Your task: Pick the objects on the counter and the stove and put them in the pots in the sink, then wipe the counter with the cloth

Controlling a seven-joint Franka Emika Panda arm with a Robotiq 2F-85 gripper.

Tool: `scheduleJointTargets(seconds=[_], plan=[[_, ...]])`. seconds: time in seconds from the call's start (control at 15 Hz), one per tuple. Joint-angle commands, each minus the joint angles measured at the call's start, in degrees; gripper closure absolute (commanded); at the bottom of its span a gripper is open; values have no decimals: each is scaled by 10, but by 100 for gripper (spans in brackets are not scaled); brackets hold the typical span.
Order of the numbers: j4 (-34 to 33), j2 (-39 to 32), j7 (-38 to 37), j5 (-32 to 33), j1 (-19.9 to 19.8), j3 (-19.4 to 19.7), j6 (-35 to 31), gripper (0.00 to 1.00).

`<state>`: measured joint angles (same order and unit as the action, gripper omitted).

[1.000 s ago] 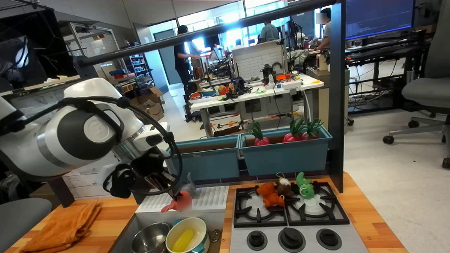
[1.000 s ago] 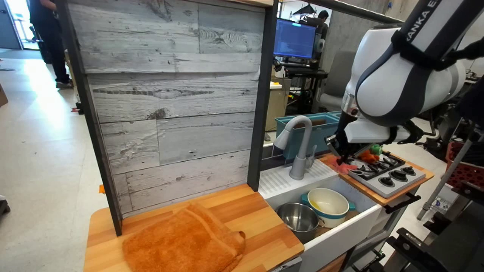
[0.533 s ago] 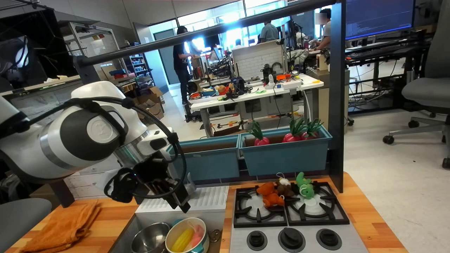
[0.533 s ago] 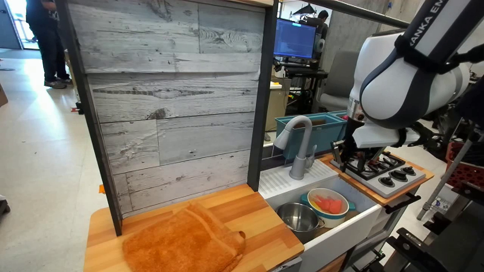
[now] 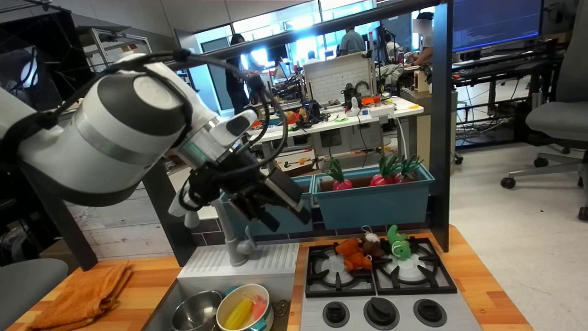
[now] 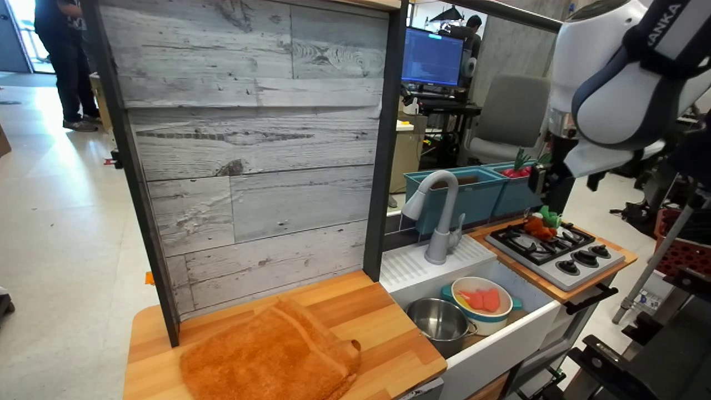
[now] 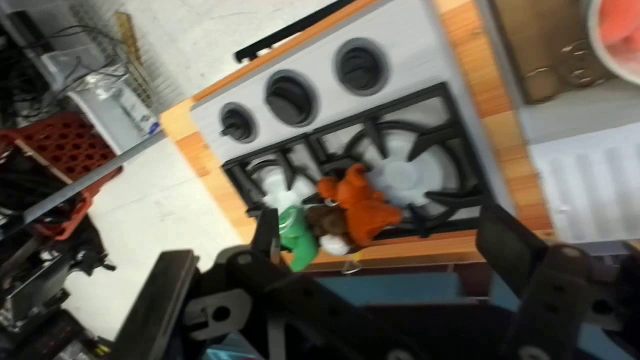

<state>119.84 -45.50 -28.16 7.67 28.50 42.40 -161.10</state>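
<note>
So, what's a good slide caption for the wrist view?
Open pincer facing orange, brown and green toys on the stove.

Cloth (image 5: 82, 294) on counter (image 5: 151, 272), left; pots (image 5: 196, 310) in sink (image 5: 282, 286), mid; toys (image 5: 373, 248) on stove (image 5: 356, 307), right; planters (image 5: 374, 202) behind. Both exterior views.

1. In an ext. view: wood-look panel (image 6: 255, 139), approx. 10 o'clk; grey tap (image 6: 443, 222), approx. 3.
2. Both ext. views: 2 teal planters (image 5: 374, 204); red veg (image 5: 381, 180) w/ green tops in the 3 o'clk one.
3. In an ext. view: monitor (image 5: 496, 22), approx. 2 o'clk; grey chair (image 5: 558, 119), 3.
4. White table (image 5: 404, 109) w/ misc. clutter (image 5: 311, 111), approx. 1 o'clk; ppl (image 5: 352, 43) beyond.
5. Wrist view: red bin (image 7: 82, 142) w/ holes, approx. 9; grey pole (image 7: 110, 167) across it.
</note>
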Motion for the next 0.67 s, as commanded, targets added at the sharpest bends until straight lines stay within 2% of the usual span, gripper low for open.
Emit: scheduleJointTargets(seconds=[0.0,0.07,0.27,0.4,0.6], plan=[[-40,6,83,69,-49,30,81,0],[-18,6,25,56,-21,28,47,0],[-24,6,31,61,-43,23,49,0],[-21,-20,-43,30,-34,16,-19,0],[-45,-63,-103,-21,-57,-8,-70,0]])
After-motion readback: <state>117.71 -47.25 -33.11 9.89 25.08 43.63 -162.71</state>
